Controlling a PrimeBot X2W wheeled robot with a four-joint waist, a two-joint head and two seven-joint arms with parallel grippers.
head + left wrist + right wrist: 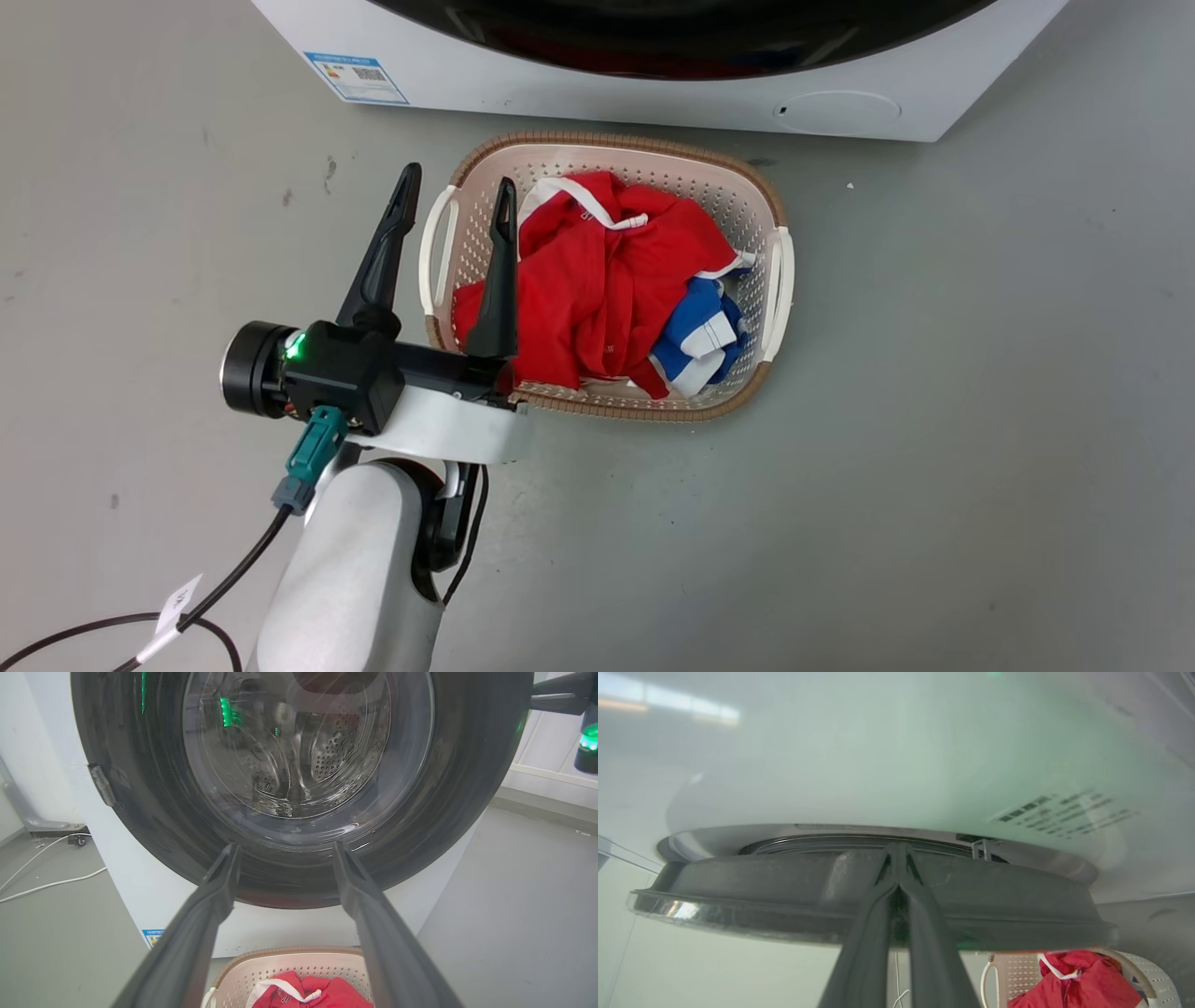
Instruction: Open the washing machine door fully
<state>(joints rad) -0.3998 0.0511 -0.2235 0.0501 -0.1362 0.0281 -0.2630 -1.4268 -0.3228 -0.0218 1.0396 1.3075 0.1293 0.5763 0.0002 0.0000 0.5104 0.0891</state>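
The white washing machine (653,98) stands at the top of the head view, with the black lower rim of the washing machine door (672,42) above its front panel. The left wrist view faces the door (467,788) head-on, the steel drum showing through its glass. My left gripper (457,182) is open and empty, held short of the door's lower rim (285,847). My right gripper (899,848) is shut, its tips pushed in behind the door's edge (784,891), where a narrow gap and a latch show. Its fingers (560,693) reach the door's right side.
A beige laundry basket (775,280) with red and blue clothes (607,280) sits on the grey floor right before the machine, under my left gripper. A blue sticker (355,77) and a round flap (836,110) mark the machine's front. White cables (46,882) lie at its left.
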